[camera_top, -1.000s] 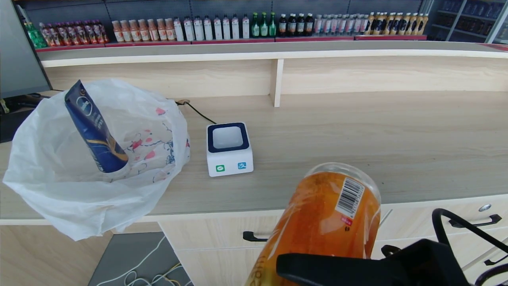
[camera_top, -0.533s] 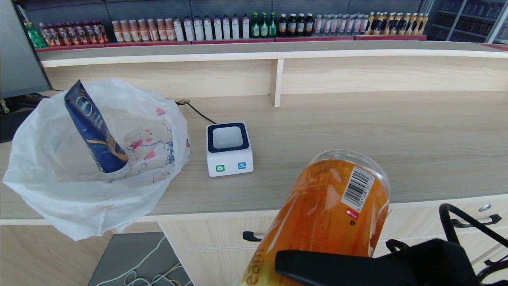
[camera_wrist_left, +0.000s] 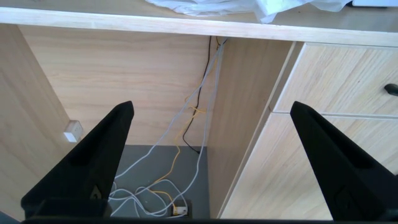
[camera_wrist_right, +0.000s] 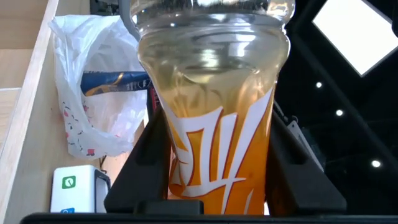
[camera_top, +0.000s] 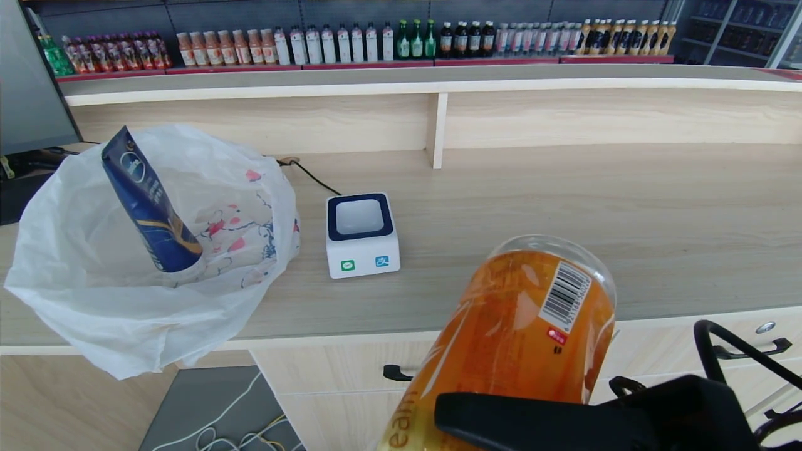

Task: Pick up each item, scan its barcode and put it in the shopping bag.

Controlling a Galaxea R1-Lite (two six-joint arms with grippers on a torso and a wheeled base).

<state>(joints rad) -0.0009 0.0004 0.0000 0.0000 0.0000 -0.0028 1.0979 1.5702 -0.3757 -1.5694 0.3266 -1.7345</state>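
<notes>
Down in the lower right of the head view, a smooth, clear plastic bottle of orange drink is held tilted, with its rounded base and white barcode label facing up. The black jaws of the right gripper are clamped on it. Left of centre, a boxy white scanner with a dark blue rim sits on the pale wood-grain counter. At the left, a thin, crinkled white plastic bag holds a glossy blue pouch. The left gripper hangs with its jaws wide apart and empty.
</notes>
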